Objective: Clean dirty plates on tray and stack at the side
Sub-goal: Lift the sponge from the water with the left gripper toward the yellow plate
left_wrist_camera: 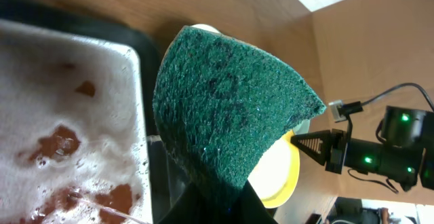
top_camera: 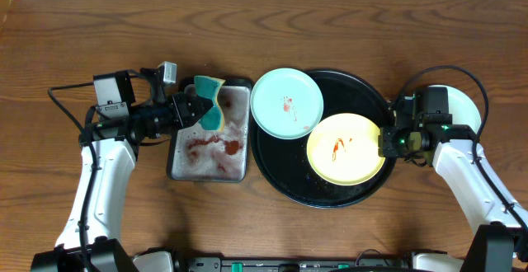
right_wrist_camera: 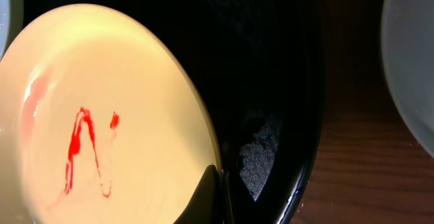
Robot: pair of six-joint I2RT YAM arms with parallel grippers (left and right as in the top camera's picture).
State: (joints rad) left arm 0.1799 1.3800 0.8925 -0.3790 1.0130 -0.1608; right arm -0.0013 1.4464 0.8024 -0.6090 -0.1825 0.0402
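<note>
My left gripper [top_camera: 198, 107] is shut on a green-and-yellow sponge [top_camera: 211, 100] and holds it over the grey metal tray. In the left wrist view the sponge's [left_wrist_camera: 230, 108] green face fills the middle, above the left gripper [left_wrist_camera: 224, 207]. A pale light-blue plate [top_camera: 286, 103] with a red smear rests on the left rim of the black tray [top_camera: 280, 169]. A yellow plate [top_camera: 346, 148] with red smears lies in the tray. My right gripper [top_camera: 385, 140] is shut on its right edge. In the right wrist view a finger of this gripper [right_wrist_camera: 211, 198] lies over the yellow plate's [right_wrist_camera: 122, 115] rim.
The grey metal tray [top_camera: 239, 86] holds foamy water with red-brown patches, seen also in the left wrist view [left_wrist_camera: 68, 68]. Another pale plate [top_camera: 462, 105] lies on the table at the right, partly under my right arm, and shows in the right wrist view [right_wrist_camera: 413, 61]. The table is brown wood.
</note>
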